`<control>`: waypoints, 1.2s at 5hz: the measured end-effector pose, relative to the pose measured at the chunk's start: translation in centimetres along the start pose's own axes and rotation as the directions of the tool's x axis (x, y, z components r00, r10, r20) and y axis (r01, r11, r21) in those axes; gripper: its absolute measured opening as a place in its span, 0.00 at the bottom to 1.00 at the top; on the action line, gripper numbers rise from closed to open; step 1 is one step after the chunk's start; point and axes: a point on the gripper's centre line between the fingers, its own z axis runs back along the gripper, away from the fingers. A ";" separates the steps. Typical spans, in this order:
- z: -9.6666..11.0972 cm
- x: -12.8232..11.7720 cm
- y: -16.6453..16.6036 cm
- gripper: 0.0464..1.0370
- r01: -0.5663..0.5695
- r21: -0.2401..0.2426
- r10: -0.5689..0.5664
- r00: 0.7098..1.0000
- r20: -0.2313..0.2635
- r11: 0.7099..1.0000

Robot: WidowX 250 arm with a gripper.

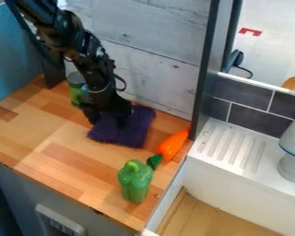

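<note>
The black gripper (107,120) is at the square purple cloth (136,132) on the wooden bench (67,159), clenched or released I cannot tell; dragging sideways could push it into the orange toy carrot (173,146)

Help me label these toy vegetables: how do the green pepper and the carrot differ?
The pepper is green all over, while the carrot is orange with a dark green top. The pepper is blocky; the carrot is slimmer and tapers. The pepper stands upright, whereas the carrot lies on its side. Both are on the wooden counter.
</note>
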 end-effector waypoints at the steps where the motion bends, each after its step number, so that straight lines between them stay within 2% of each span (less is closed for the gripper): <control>1: 0.5 -1.4 2.0 0.96 -0.065 0.016 0.065 0.998 -0.015 0.998; 2: 0.9 -2.6 3.8 0.96 -0.105 0.040 0.106 0.994 -0.025 0.994; 4: 2.0 -6.0 7.0 0.96 -0.176 0.090 0.184 0.980 -0.080 0.980; 6: 2.8 -8.5 8.5 0.96 -0.192 0.094 0.203 0.972 -0.118 0.977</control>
